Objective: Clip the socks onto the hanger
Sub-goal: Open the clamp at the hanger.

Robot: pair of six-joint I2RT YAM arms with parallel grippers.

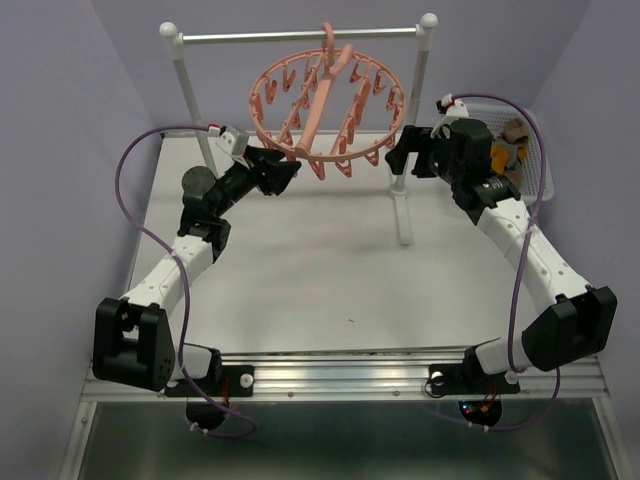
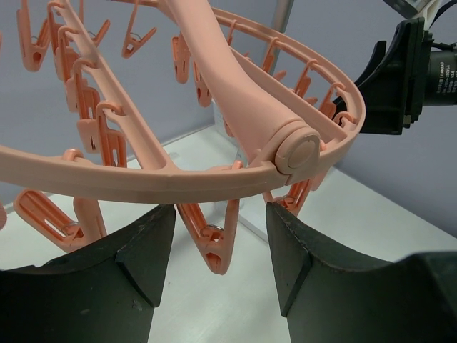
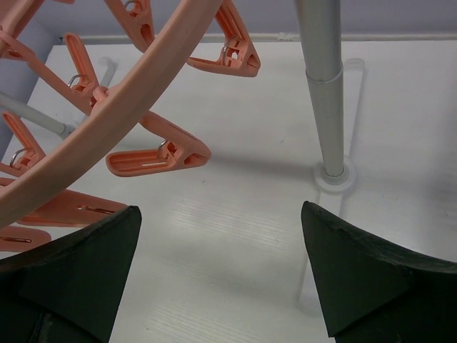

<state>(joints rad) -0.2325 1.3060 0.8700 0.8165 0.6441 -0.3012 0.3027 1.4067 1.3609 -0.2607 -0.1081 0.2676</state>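
Lilac walls back a white table; over its far edge the hanger hangs from a rail. Left gripper straddles a clip, fingers half apart, gripping nothing. Right gripper gapes empty. Socks sit in the far-right basket — seemingly none clipped, so fetching one comes next.

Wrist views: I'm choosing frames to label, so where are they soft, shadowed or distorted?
Left wrist: hanger crisp, left claw near-black with little detail. Right wrist: post and clips cast faint soft shadows on the table, right claw dark too. No glare in either view.
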